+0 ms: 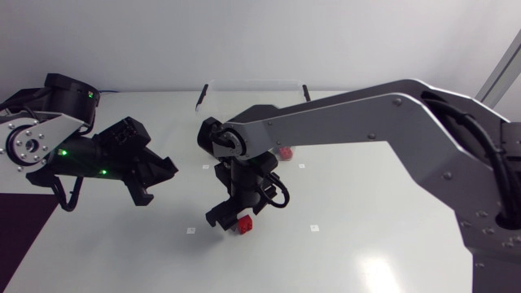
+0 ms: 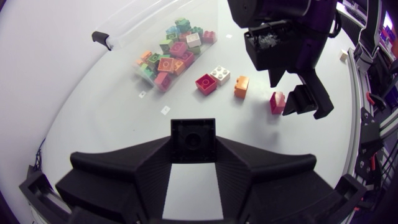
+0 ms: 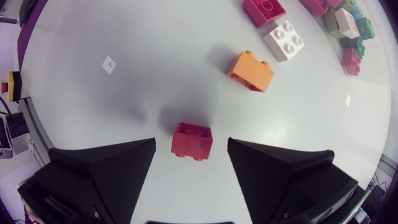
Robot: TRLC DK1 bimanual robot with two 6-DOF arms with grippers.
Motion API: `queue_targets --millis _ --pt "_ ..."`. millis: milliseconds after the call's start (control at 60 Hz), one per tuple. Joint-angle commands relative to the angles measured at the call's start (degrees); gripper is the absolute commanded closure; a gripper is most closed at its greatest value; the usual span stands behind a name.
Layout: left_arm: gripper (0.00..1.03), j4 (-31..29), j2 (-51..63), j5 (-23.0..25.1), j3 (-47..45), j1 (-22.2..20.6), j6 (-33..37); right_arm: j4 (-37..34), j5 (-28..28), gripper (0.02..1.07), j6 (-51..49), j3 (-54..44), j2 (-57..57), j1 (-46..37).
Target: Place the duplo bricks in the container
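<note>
White table [image 1: 391, 244] under everything. Right arm [image 1: 366, 118] stretched across in front of the clear container [image 1: 244, 85], wrist bent down toward the table on the near side of the container. Left arm [image 1: 49, 138] folded low, well apart from the container, on its left side. Container at the far edge of the table, with a heap of coloured bricks [image 2: 174, 50] inside. Right gripper [image 3: 191, 155] spread wide and pointing down, with a small red brick [image 3: 192, 140] on the table between the fingers, a gap at both sides, touched by neither; of the loose bricks the farthest from the container. Left gripper [image 2: 189, 186] parted too, holding nothing, above the table. Nearer the container but outside it, an orange brick [image 3: 252, 70], then a white brick [image 3: 283, 40] and a second red brick [image 3: 263, 10], these two side by side, just beside the container.
</note>
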Motion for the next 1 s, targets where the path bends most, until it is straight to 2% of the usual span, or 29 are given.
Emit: queue_targets --millis 0,83,183,333,583,833,983 --pt "0.76 -0.53 -0.63 1.06 2.28 0.65 -1.36 -1.24 0.91 0.40 1.88 1.97 2.52 0.22" --pt "0.76 -0.53 -0.55 1.06 2.80 0.92 -1.28 -1.59 1.09 0.48 2.15 2.84 3.49 0.31" --pt "0.76 -0.53 -0.20 1.06 3.16 1.09 -1.28 -2.29 1.53 0.48 2.67 3.37 4.19 0.49" --pt "0.76 -0.53 0.42 1.15 3.95 1.53 -1.28 -2.56 2.05 0.65 2.85 3.37 4.45 0.75" --pt "0.76 0.09 2.97 1.41 7.90 1.00 -3.38 -2.91 3.11 0.66 2.76 2.23 3.40 0.14" --pt "0.76 5.54 11.67 1.32 16.78 -2.77 -12.00 -2.21 3.55 0.66 1.27 -1.29 -4.77 -5.66" --pt "0.76 6.33 18.53 1.32 23.72 -5.32 -15.07 -2.03 2.93 0.66 0.21 -1.29 -9.52 -9.88"
